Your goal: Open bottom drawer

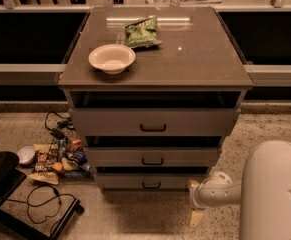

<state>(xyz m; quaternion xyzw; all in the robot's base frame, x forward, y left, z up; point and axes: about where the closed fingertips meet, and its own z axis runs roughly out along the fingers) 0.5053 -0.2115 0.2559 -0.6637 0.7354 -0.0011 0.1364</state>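
Observation:
The bottom drawer [150,182] is the slimmest grey-brown front of the cabinet, lowest of three, with a small black centre handle [151,185]; it sits nearly flush with the cabinet. My gripper [195,215] hangs low at the drawer's right end, just in front of the cabinet's lower right corner, its pale fingers [196,218] pointing down at the floor. The white arm [275,194] fills the lower right corner.
The middle drawer [152,156] and the tall top drawer [152,122] sit above. A white bowl [112,58] and a green chip bag [142,32] lie on the cabinet top. Snack packets [60,159], cables and a black case [0,176] lie on the floor at left.

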